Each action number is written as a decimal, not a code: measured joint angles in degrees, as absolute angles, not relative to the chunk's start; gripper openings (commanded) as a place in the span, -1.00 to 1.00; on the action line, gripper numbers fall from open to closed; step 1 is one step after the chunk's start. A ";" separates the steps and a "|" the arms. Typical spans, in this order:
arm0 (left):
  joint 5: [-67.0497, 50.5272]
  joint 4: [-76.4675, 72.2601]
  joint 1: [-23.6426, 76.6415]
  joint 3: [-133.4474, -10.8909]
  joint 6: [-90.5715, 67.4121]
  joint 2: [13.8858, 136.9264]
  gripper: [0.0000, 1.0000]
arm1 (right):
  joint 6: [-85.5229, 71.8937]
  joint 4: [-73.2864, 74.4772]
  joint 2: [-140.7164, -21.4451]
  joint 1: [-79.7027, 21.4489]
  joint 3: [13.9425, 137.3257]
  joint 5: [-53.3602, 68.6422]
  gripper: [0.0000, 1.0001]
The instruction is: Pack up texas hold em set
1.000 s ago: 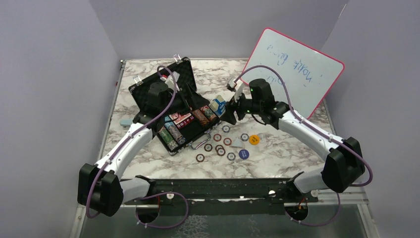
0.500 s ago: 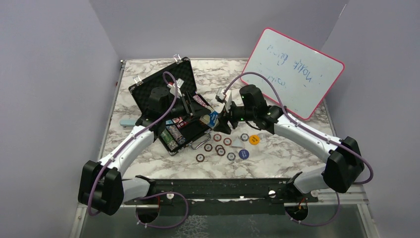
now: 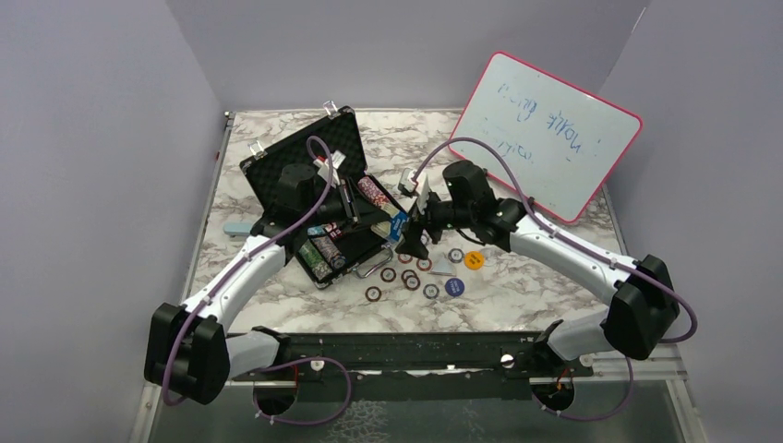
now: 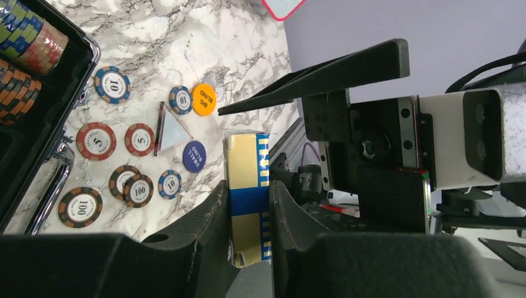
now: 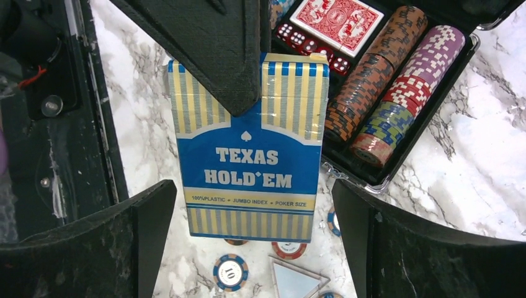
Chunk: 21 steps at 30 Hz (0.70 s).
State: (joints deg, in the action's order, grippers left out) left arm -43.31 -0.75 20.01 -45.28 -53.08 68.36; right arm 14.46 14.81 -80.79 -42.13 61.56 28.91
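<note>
Handover of the blue card deck (image 4: 247,158) looks to be the step in hand: the left tool (image 4: 247,202) is clamped on the deck's broad faces and holds it in the air, just off the right-hand edge of the open briefcase (image 3: 337,134). The right tool (image 5: 249,192) stands with its fingers spread wide on either side of the box, touching neither face as far as its own wrist view shows. The case already holds the red deck (image 5: 335,18), the red dice (image 5: 307,40) and rows of chip stacks (image 5: 384,93). On the desk (image 3: 517,286), near the case's front corner, lie loose chips (image 4: 96,139) and two round buttons (image 4: 204,99), one orange and one blue. By my reading, the next move calls for the right arm to draw back clear, so its fingers do not catch the box. The left arm then has to turn the deck flat and carry it over the foam to a free card slot beside the red one. That slot is hidden behind the arm from above, so the fit cannot be judged. The loose chips and buttons are still to be packed.
</note>
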 measured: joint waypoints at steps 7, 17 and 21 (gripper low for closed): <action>-33.74 1.63 19.42 -43.94 -52.01 62.98 -1.00 | 13.04 13.06 -77.21 -42.33 60.40 26.22 0.99; -2.72 6.63 20.69 -37.30 -57.41 55.55 -1.00 | 2.79 8.19 -72.31 -42.33 55.92 16.21 0.99; 4.99 7.79 23.00 -37.30 -59.55 56.88 -1.00 | -3.51 6.07 -70.52 -42.33 51.83 14.02 0.97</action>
State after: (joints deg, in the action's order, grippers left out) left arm 4.99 7.79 23.00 -37.30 -59.55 56.88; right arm -3.51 6.07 -70.52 -42.33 51.83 14.02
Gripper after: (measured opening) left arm 0.267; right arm 0.990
